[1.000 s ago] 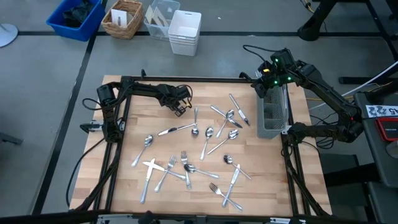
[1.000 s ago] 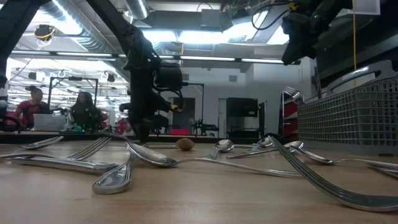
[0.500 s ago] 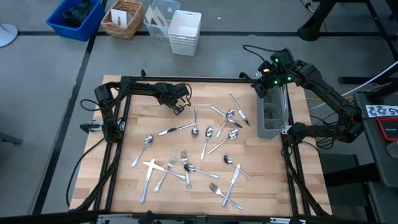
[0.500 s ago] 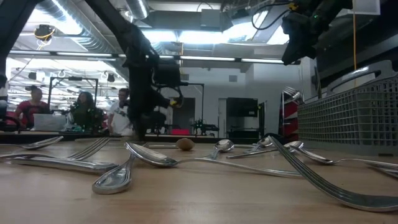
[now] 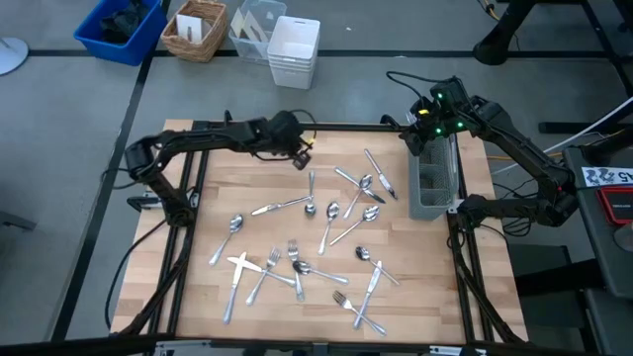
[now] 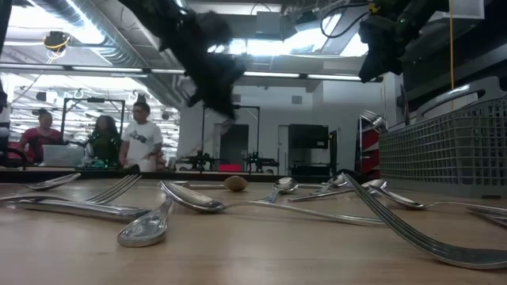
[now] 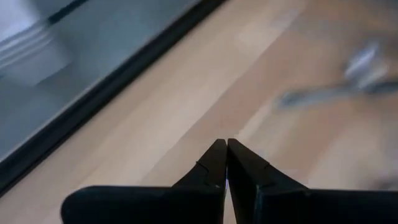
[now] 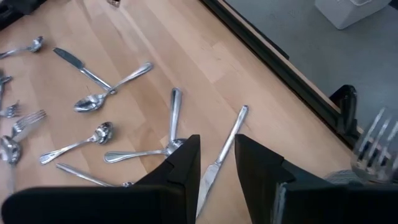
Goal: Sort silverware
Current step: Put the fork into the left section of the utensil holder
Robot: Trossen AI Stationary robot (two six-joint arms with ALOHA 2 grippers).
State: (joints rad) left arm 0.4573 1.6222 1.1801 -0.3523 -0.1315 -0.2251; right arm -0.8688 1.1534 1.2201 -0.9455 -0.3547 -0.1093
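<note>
Hovering clenched and empty above the table's (image 5: 198,326) far edge, the left gripper (image 5: 303,154) faces scattered silverware (image 5: 326,213); beside the mesh caddy (image 5: 433,183), the right gripper (image 5: 425,129) hangs parted.

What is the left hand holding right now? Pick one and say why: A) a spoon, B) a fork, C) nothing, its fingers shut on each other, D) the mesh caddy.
C: in the left wrist view the left hand has its two dark fingers pressed together with nothing between them, above bare wood of the table.
</note>
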